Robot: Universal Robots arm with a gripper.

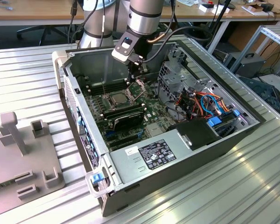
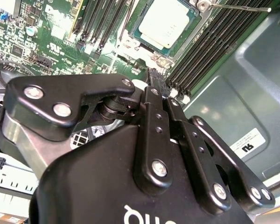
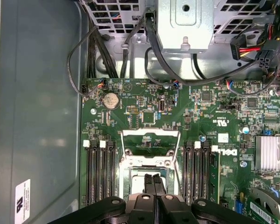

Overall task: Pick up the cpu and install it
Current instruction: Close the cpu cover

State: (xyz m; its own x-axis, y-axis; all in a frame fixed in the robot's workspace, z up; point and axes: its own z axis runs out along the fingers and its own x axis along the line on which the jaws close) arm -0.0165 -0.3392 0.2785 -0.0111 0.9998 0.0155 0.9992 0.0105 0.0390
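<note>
The cpu (image 2: 167,22), a pale grey-tan square, lies flat in the socket on the green motherboard (image 2: 60,37); in the exterior view the cpu (image 1: 117,99) sits near the board's middle. The socket's hinged metal frame (image 3: 150,140) stands open, tilted up toward the back of the case. My gripper (image 3: 154,179) hangs just above the socket's edge, its two black fingers (image 2: 155,88) pressed together with nothing between them. In the exterior view the gripper (image 1: 134,77) reaches down into the open computer case (image 1: 79,112) beside the raised frame.
Black memory slots (image 3: 99,172) flank the socket on both sides. A metal drive cage (image 3: 184,23) with black cables stands beyond the board. The power supply (image 1: 151,156) and orange and blue cables (image 1: 203,105) fill the case's near side. A grey fixture (image 1: 18,154) lies at the exterior view's left.
</note>
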